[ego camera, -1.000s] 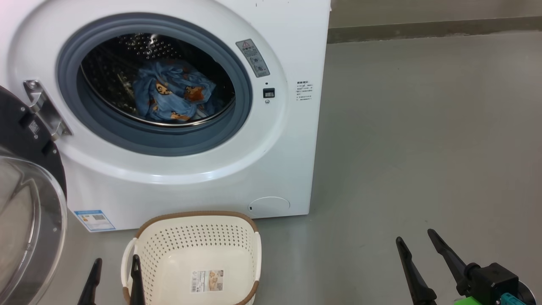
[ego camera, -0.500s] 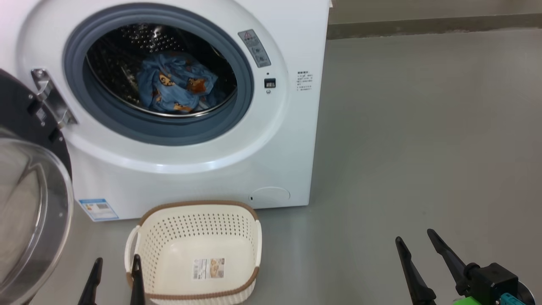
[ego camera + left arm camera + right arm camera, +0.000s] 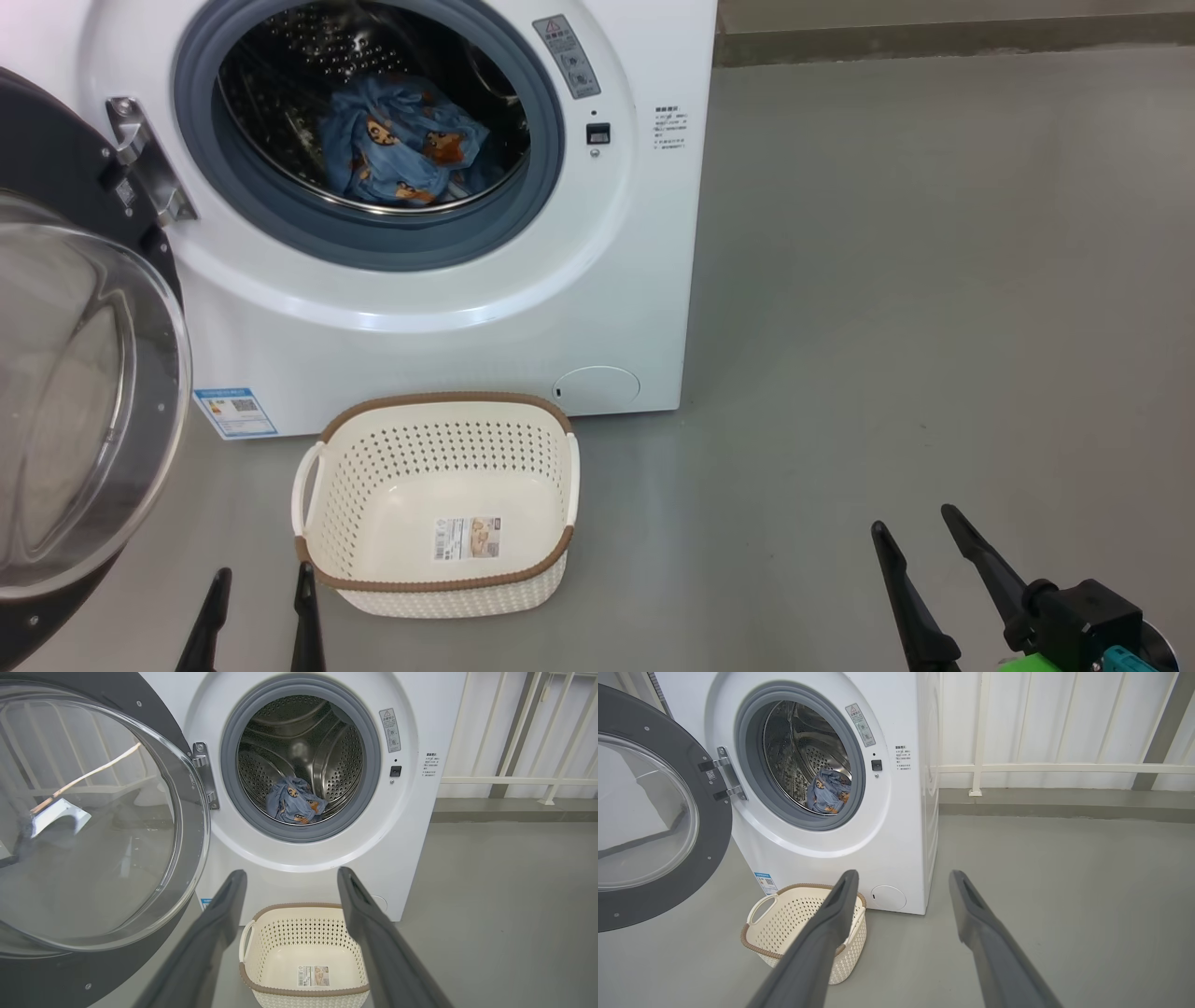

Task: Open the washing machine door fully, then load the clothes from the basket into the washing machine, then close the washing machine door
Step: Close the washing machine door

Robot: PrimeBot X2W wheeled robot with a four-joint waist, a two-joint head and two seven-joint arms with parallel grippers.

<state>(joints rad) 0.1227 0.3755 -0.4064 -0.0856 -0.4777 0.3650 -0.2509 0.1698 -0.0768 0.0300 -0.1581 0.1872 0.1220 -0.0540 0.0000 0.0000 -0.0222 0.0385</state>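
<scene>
**Washing machine** — one, a white front-loader standing on the grey floor.

**Washing machine door** — one, swung wide open on its hinge, at the left of the head view.

**Clothes** — one light blue, bear-printed bundle low in the steel drum. The separate garments cannot be counted.

**Basket** — one, on the floor just before the machine. Its bottom is bare but for one label sticker.

**Grippers** — two.
- Left gripper: fingers spread wide with nothing between them, at the basket's near left corner. In the left wrist view the basket lies between its fingers, with the drum and clothes beyond and well apart.
- Right gripper: fingers likewise wide and empty, over bare floor. The basket, the machine and the clothes are well off to its left.
</scene>
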